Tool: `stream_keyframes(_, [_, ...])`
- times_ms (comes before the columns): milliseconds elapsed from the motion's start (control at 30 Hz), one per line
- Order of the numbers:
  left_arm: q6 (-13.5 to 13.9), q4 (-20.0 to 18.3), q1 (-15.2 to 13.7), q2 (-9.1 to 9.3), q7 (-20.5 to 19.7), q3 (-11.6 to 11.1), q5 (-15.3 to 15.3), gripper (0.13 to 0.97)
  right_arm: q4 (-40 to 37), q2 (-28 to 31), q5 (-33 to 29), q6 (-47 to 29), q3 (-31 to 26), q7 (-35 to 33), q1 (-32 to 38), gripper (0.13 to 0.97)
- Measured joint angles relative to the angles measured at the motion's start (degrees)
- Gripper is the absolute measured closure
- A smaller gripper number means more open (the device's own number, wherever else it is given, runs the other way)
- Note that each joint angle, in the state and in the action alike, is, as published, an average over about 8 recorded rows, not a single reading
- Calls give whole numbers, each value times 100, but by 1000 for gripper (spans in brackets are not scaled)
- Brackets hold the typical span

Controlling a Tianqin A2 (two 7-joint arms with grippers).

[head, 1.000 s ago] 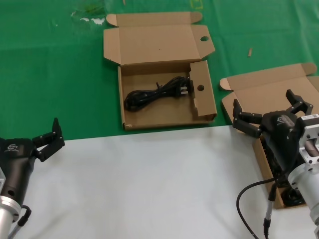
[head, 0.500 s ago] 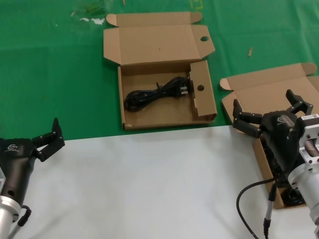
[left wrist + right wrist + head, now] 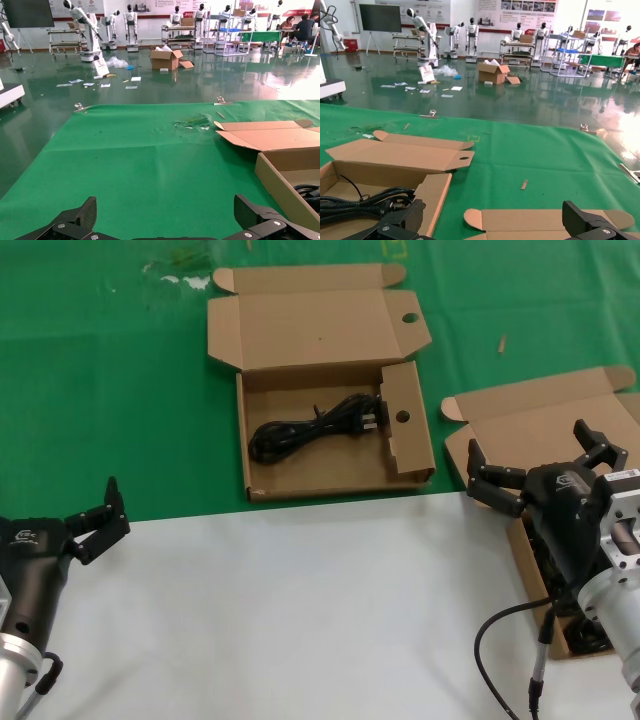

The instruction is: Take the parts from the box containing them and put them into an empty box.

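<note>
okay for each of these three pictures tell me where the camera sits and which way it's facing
Head view: on the head, looking down at the holed box holding a cable; both arms show.
Left wrist view: behind the open left gripper, facing across the green cloth.
Right wrist view: behind the open right gripper.
All three share the holed box.

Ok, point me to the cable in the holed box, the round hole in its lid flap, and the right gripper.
cable (image 3: 312,426), head view, middle of the coiled bundle.
lid flap hole (image 3: 410,318), head view, the punched opening.
right gripper (image 3: 540,464), head view, midway between its spread fingertips.
</note>
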Motion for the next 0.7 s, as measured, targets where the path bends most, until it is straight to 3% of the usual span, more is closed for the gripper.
stream_keyframes(700, [0,0,0,0,0,0,0,132,0,0,0,0,0,0,0,129])
